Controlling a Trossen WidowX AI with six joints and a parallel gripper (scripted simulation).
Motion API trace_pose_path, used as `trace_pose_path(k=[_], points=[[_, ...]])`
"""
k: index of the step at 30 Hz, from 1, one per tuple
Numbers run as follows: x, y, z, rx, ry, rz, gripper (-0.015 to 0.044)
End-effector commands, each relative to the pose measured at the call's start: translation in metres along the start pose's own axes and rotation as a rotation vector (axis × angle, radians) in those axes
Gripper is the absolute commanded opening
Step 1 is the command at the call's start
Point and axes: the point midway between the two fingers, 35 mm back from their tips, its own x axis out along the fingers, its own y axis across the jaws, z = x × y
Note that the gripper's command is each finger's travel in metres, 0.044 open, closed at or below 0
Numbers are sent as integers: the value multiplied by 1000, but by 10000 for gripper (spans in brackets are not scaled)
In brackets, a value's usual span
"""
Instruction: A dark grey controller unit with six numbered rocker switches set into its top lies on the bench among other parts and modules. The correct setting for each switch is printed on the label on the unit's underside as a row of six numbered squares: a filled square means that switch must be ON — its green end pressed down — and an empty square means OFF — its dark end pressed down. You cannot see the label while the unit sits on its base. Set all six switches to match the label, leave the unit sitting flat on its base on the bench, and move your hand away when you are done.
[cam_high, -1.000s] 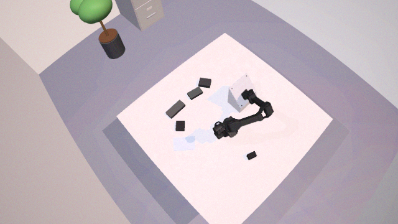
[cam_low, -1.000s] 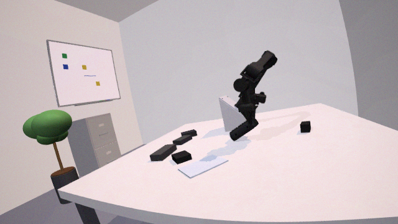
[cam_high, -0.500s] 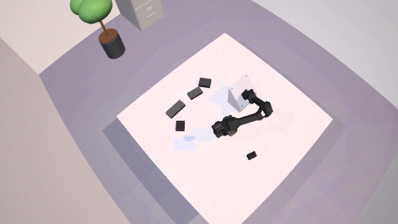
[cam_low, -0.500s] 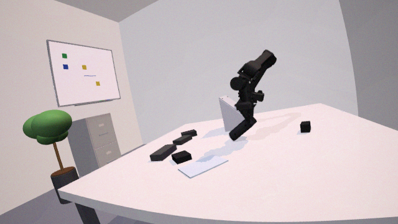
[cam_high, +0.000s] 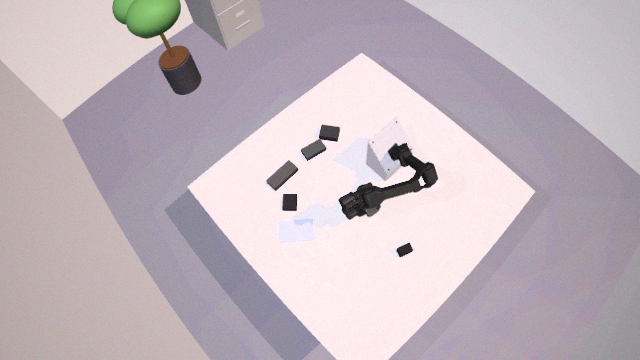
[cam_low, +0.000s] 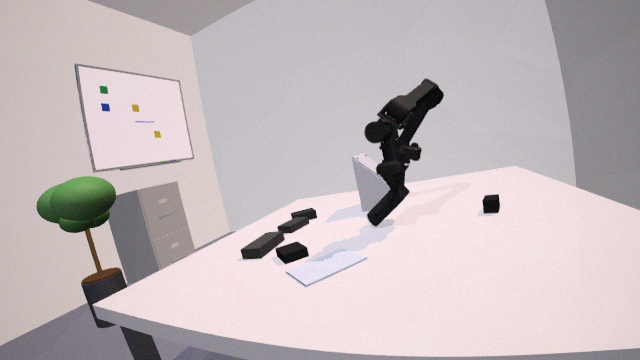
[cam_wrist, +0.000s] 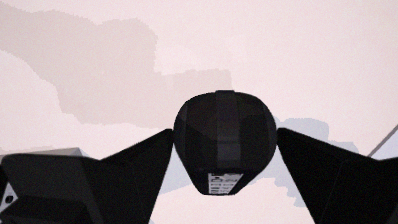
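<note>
My gripper (cam_high: 354, 204) (cam_low: 397, 191) (cam_wrist: 224, 134) is shut on the dark controller unit (cam_low: 384, 211) (cam_wrist: 225, 112) and holds it above the bench (cam_high: 440, 280) (cam_low: 450, 300). The unit is tilted in the exterior view. In the wrist view it is seen nearly end-on between the two fingertips, one on each side. A strip of its white label (cam_wrist: 224, 183) shows at the lower end, strongly foreshortened. Its squares are too small and slanted to read. The rocker switches are hidden from all views.
Several dark blocks, among them a long one (cam_high: 282, 175) (cam_low: 262, 245) and a square one (cam_high: 289, 202) (cam_low: 292, 252), lie left of the arm. A pale flat sheet (cam_high: 295, 233) (cam_low: 325, 270) lies near them. A small black block (cam_high: 404, 250) (cam_low: 491, 204) lies apart. An upright pale panel (cam_high: 387, 140) (cam_low: 367, 187) stands beside the arm.
</note>
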Motion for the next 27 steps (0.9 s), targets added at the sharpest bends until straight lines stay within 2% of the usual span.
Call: trace_pose_path(k=[1, 27], points=[[-3, -2, -6, -2, 12, -4, 336], [-14, -2, -24, -1, 13, -3, 336]])
